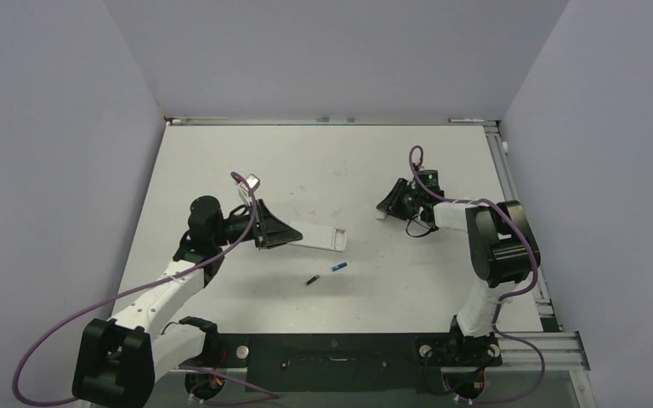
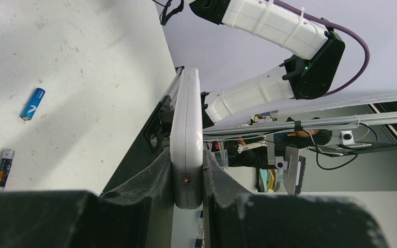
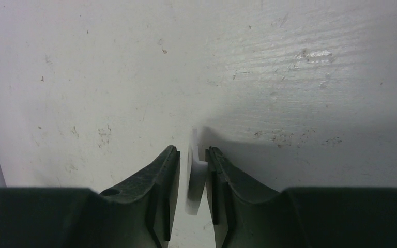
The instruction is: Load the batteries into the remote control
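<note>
Top external view puts the remote control (image 1: pixel 321 237) near the middle of the table (image 1: pixel 349 161). Its long axis runs left to right, and its left end is clamped in the left gripper (image 1: pixel 282 234). The left wrist view shows those jaws pinching it across its thickness. The blue battery (image 1: pixel 338 267) and dark battery (image 1: pixel 311 280) lie loose just on the bases' side of it. The right gripper (image 1: pixel 388 206) sits well apart to the right. Its jaws are slightly parted about a small white piece (image 3: pixel 196 178), with a gap on one side, so the piece looks released. The free right arm would likely have to reach left and nearward.
</note>
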You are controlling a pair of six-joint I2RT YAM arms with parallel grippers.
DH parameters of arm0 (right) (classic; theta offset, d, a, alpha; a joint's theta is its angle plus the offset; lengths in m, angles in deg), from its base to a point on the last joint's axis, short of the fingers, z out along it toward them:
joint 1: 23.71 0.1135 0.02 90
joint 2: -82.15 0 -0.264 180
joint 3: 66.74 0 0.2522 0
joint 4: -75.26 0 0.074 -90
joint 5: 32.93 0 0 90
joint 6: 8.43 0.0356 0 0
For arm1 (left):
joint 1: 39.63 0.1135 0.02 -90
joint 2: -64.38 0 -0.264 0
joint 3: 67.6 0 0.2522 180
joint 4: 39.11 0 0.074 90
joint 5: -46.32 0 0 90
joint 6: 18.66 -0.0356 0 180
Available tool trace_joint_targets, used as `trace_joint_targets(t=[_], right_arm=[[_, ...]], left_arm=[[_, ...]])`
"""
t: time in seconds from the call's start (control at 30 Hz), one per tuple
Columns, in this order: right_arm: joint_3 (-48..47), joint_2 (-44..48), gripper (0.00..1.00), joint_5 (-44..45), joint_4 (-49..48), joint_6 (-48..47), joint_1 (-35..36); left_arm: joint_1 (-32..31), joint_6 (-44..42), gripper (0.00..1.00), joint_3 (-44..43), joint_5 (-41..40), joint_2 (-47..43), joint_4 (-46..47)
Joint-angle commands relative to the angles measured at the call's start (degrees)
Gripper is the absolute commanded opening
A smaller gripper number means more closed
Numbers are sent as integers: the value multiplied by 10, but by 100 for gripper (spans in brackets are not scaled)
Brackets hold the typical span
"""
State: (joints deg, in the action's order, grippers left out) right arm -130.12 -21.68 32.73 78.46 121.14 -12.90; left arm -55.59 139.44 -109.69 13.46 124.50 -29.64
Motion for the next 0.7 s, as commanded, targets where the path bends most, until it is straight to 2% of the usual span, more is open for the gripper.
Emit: trace_joint_targets(t=[0.0,0.43,0.67], right_arm=[[-17,12,28,41,31,-33,-5],[-31,65,33,138,144,-76,-5],[-26,117,34,148,184,-102,-2]], left_arm=[[1,-11,0,-2,-4,-7,13],[1,-20,0,8,-6,-1,7],[-1,-33,0,14,-13,-9,-19]])
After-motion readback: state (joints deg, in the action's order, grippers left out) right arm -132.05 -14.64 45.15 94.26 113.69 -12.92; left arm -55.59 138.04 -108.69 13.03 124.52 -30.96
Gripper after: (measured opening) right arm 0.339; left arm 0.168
